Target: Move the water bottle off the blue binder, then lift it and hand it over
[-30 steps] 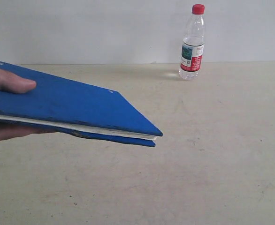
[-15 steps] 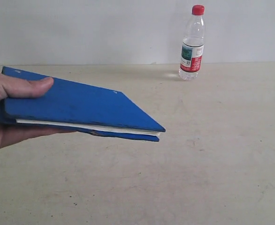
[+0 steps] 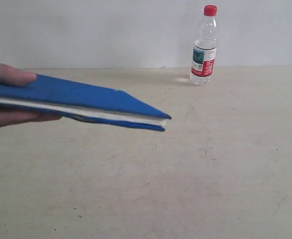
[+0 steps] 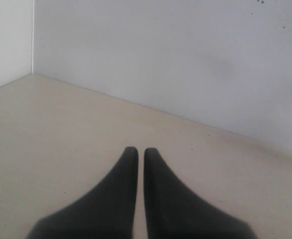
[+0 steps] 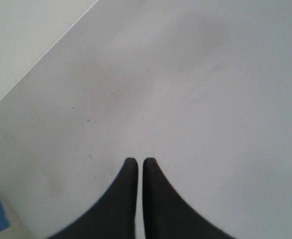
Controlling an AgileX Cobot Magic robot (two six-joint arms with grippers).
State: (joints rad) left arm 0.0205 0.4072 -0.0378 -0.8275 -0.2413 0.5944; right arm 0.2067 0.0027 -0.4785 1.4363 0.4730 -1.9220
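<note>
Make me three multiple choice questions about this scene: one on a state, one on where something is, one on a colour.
1. How is the blue binder supported?
A. Lying flat with nobody touching it.
B. Gripped by a person's hand, raised off the table.
C. Clamped in a gripper.

2. Where is the water bottle?
A. Upright on the table, near the back wall.
B. On top of the binder.
C. Between gripper fingers.

3. What colour is the bottle's cap?
A. Blue.
B. Green.
C. Red.

Answers:
1 B: a thumb lies on top and fingers underneath, and the free corner hangs in the air.
2 A: it stands well behind the binder, touching nothing else.
3 C: the screw cap is plainly red.
</note>
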